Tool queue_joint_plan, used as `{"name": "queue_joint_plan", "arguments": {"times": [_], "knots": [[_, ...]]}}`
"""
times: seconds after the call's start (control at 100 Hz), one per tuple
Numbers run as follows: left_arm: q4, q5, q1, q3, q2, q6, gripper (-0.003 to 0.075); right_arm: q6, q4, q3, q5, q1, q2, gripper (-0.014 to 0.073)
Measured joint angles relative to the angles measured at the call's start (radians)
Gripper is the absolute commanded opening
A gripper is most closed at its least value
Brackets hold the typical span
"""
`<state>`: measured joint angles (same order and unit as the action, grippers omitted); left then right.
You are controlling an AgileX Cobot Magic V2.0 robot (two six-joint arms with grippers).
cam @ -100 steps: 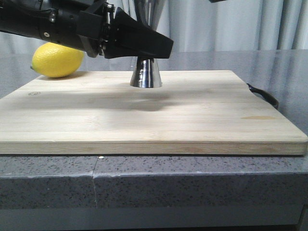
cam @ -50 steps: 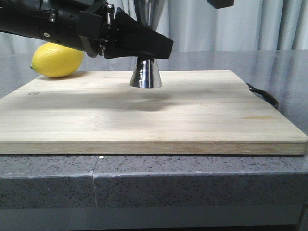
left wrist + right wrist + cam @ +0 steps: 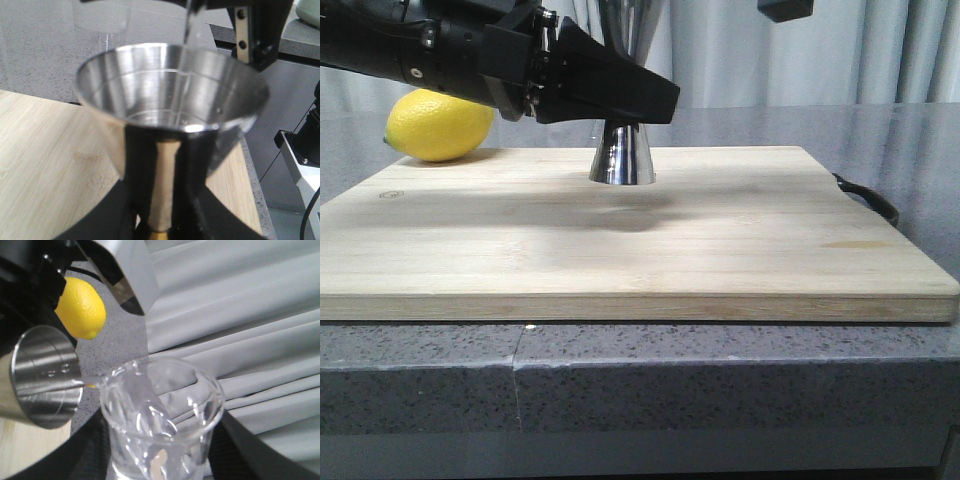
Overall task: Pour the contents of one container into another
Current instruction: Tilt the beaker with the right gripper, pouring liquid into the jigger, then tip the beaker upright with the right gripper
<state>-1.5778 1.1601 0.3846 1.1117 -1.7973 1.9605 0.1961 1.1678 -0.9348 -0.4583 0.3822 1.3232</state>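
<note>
Board (image 3: 620, 240); jigger (image 3: 623, 155) in left hand (image 3: 620, 95).

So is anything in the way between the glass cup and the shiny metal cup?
Nothing visible. The glass cup is tipped over the metal cup, and water falls straight into its open top.

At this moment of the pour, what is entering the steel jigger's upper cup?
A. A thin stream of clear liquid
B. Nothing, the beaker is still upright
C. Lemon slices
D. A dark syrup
A. The left wrist view shows a thin clear stream falling into the jigger, and the right wrist view shows the tilted glass beaker spilling from its rim toward it.
</note>
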Motion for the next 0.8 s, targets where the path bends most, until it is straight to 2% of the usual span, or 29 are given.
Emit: {"name": "queue_joint_plan", "arguments": {"times": [0.8], "knots": [[0.012, 0.0, 0.0, 0.0, 0.0, -0.006, -0.0019, 0.042, 0.032, 0.0, 0.004, 0.0, 0.0, 0.0229]]}}
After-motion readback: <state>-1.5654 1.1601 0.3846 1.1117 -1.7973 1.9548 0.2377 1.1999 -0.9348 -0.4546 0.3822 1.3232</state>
